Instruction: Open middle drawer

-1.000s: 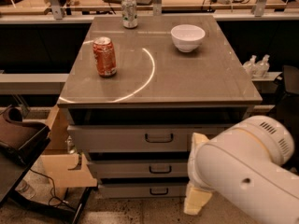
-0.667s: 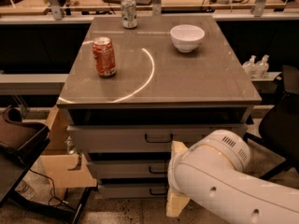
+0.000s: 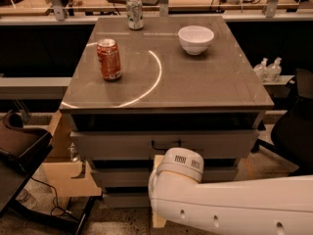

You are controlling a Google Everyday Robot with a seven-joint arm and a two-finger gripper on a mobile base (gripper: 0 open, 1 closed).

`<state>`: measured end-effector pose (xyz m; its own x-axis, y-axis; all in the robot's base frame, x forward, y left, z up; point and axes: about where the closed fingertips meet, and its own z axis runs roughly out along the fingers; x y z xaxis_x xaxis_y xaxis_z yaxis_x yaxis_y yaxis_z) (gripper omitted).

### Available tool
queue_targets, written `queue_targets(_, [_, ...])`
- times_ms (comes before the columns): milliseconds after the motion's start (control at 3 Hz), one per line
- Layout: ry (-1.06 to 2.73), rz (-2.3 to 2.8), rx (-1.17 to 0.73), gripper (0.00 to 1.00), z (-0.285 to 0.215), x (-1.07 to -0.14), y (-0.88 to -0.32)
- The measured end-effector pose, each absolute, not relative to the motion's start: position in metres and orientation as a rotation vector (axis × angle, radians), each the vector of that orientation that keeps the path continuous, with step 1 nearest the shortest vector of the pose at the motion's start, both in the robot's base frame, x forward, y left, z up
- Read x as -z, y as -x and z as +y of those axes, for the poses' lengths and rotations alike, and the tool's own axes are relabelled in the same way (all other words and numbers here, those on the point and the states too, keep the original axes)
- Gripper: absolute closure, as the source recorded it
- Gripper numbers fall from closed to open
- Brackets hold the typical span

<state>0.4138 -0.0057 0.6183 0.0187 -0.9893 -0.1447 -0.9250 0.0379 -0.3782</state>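
Camera view showed the white plastic arm lower and further left than a moment before, its rounded end now covering the centre of the middle drawer. The gripper showed only as a cream strip behind that end, against the drawer front; whether it was spread or closed could not be told. The flat grey drawer sat centre-low in the frame. On the smooth grey tabletop stood a red can, a white bowl and a silver can, lettering unreadable.
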Motion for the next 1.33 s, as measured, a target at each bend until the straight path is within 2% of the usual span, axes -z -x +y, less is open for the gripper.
queue_targets(667, [1.948, 1.974, 0.181, 0.00, -0.002, -0.589, -0.419])
queue_targets(1333, [2.058, 2.022, 0.041, 0.00, 0.000, -0.488, -0.429])
